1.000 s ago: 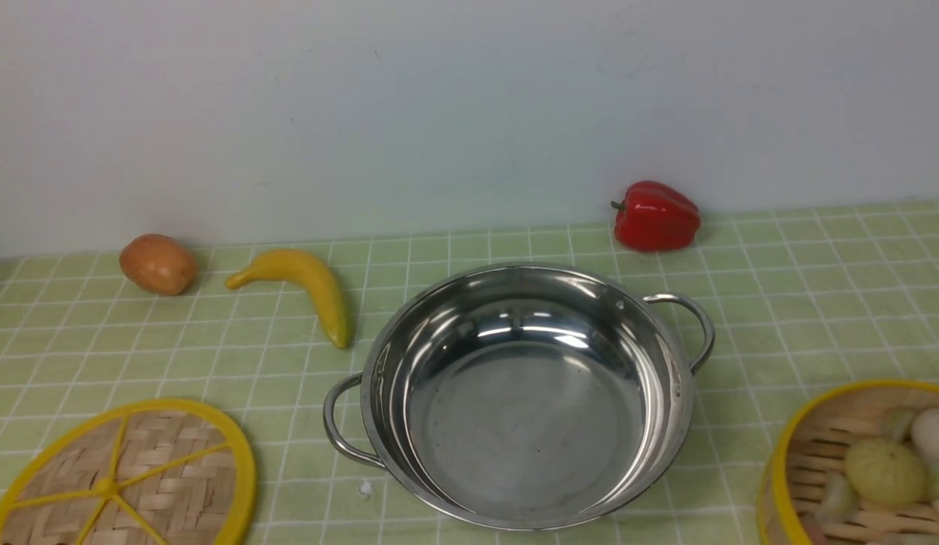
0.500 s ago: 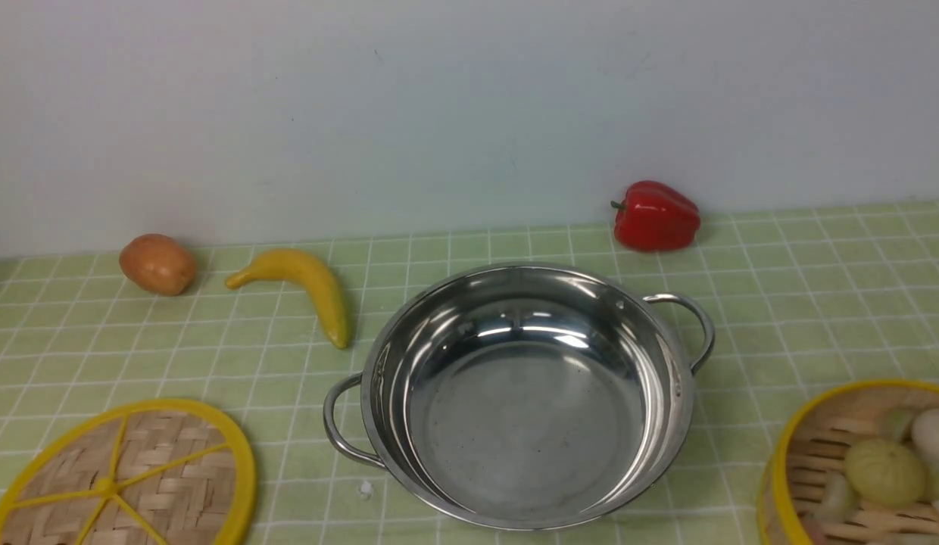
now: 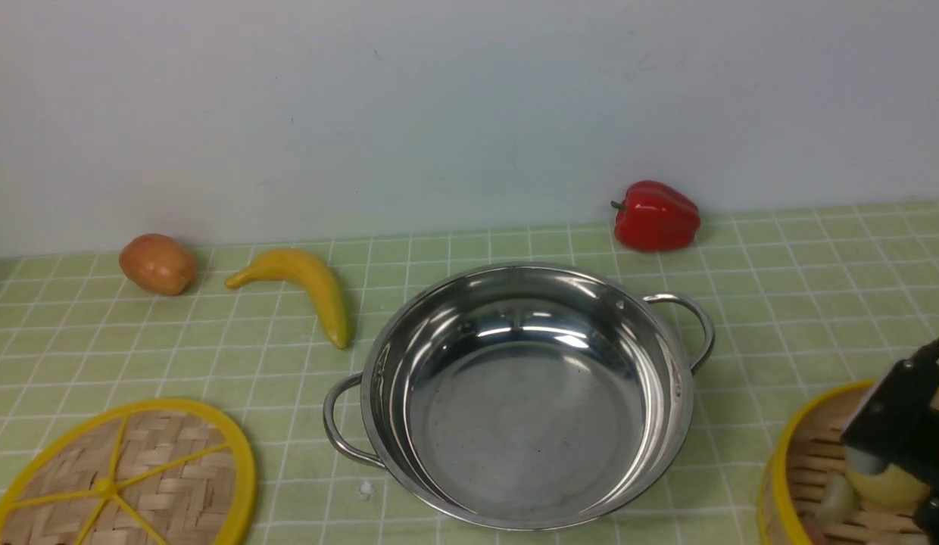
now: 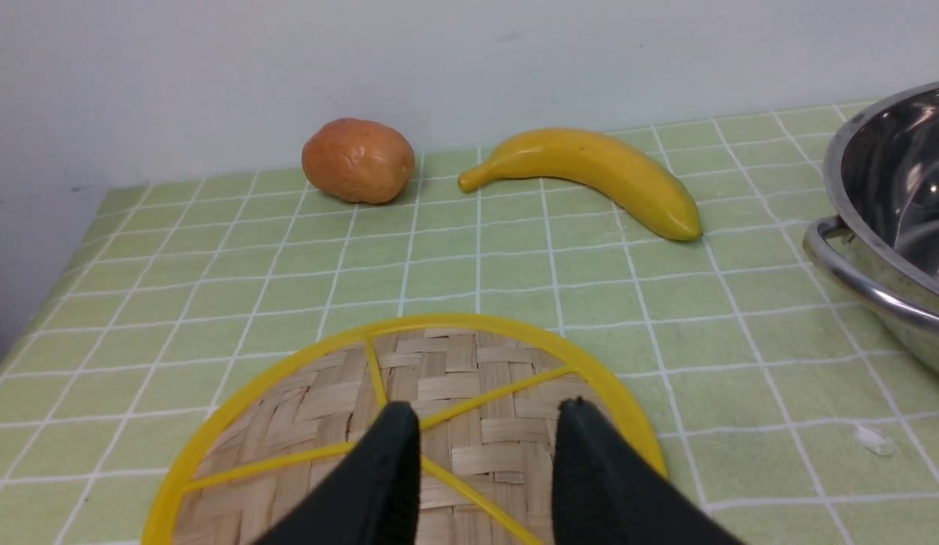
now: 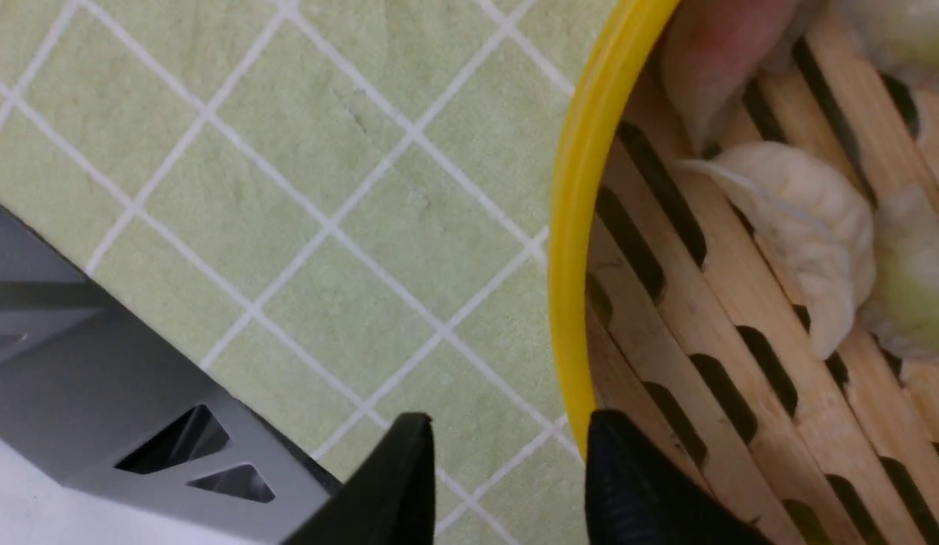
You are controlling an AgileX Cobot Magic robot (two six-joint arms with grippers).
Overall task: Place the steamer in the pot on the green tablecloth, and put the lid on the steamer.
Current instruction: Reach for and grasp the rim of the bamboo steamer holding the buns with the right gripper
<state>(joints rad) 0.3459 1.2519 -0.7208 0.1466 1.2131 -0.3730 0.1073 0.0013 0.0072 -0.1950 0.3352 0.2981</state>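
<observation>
The pot [image 3: 526, 393] stands in the middle of the green tablecloth [image 3: 780, 303], with nothing in it. The lid [image 3: 121, 477] lies flat at the front left. My left gripper [image 4: 486, 412] is open and is held well above the table, short of the lid [image 4: 454, 371] and pointing out over it; it does not show in the front view. The steamer [image 3: 810, 469] with dumplings sits at the front right, partly out of frame. My right arm [image 3: 897, 416] is over it. My right gripper [image 5: 511, 420] is open. Its jaws straddle the steamer's yellow rim [image 5: 583, 227], one finger outside, one over the slatted floor near a white dumpling [image 5: 806, 227].
A potato [image 3: 157, 263] and a banana [image 3: 307, 286] lie at the back left, a red pepper [image 3: 655, 216] at the back right near the wall. A small white scrap [image 3: 366, 489] lies by the pot's left handle. A grey frame [image 5: 98, 393] borders the cloth beside the steamer.
My right arm has come into the front view from the right and now covers part of the steamer and its dumplings. The pot, lid and steamer have not moved.
</observation>
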